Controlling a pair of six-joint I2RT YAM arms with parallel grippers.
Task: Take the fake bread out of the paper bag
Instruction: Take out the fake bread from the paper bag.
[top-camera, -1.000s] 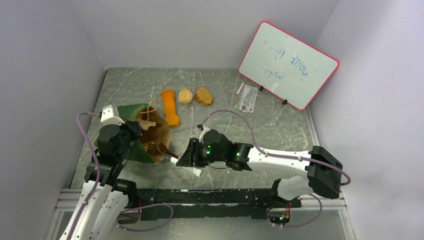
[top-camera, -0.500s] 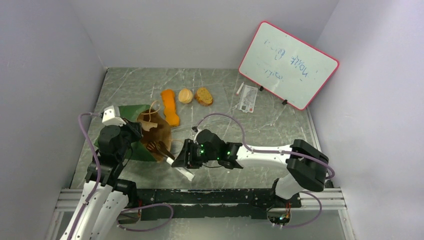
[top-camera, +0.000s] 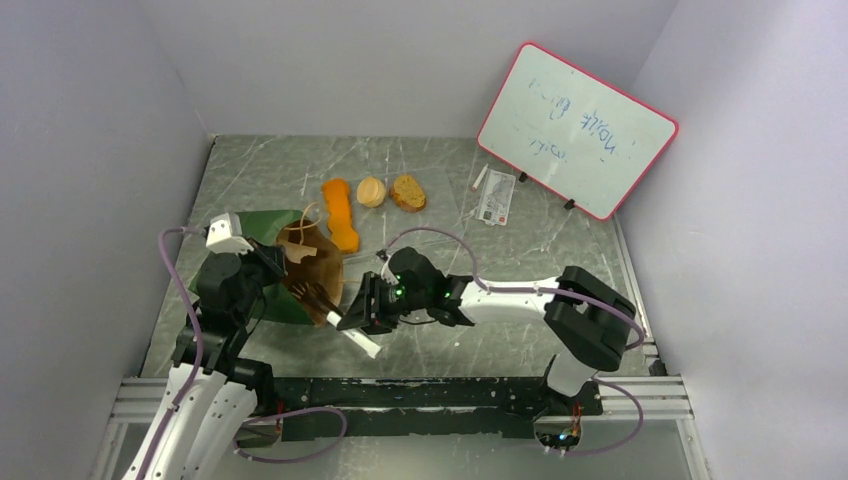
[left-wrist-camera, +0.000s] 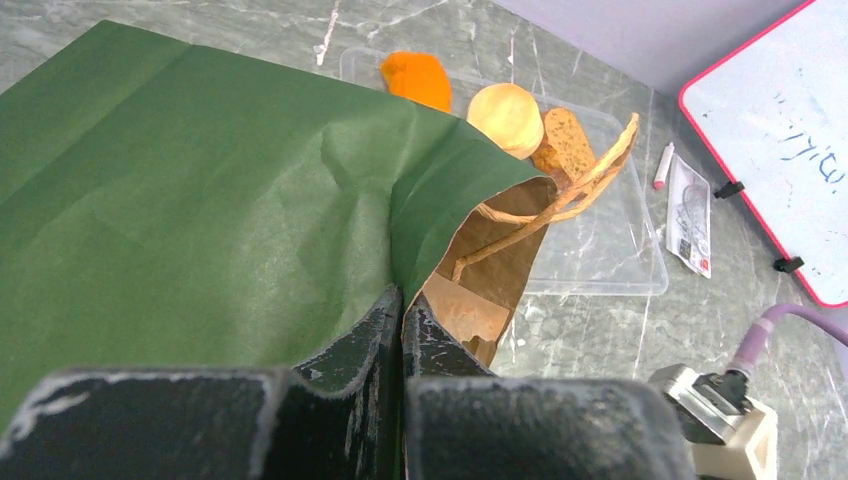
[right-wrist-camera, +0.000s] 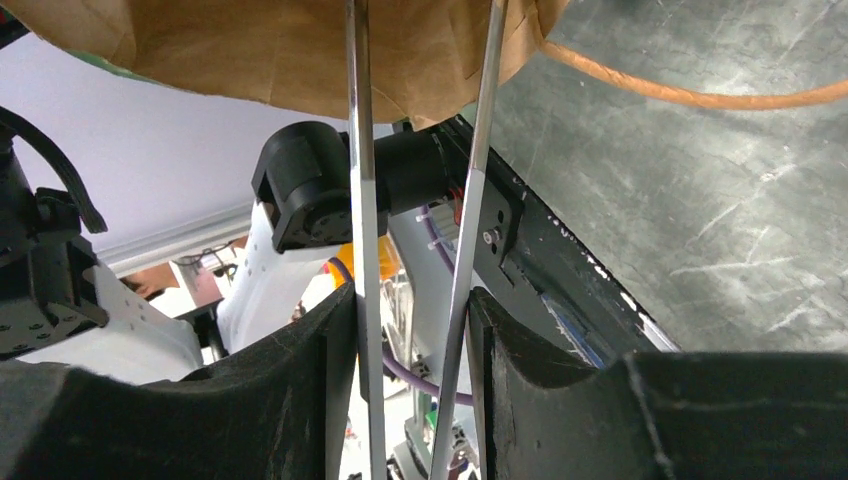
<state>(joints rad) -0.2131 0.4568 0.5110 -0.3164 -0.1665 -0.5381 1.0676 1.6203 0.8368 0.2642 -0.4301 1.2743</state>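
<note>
The paper bag lies on its side, dark green outside, with its brown mouth facing right. My left gripper is shut on the upper edge of the mouth and holds it up. My right gripper holds a pair of metal tongs, and their tips are inside the mouth. In the right wrist view the two tong arms run between my fingers up to the brown paper. Fake bread lies beyond the bag: an orange loaf, a round bun and a brown slice. Whatever is inside the bag is hidden.
The loose bread pieces rest on a clear plastic tray. A pink-framed whiteboard leans at the back right, with a marker and a card in front of it. The bag's cord handle trails over the marbled tabletop.
My right arm has moved left, carrying the tongs further into the bag's mouth. The left gripper has kept its hold on the bag's edge.
</note>
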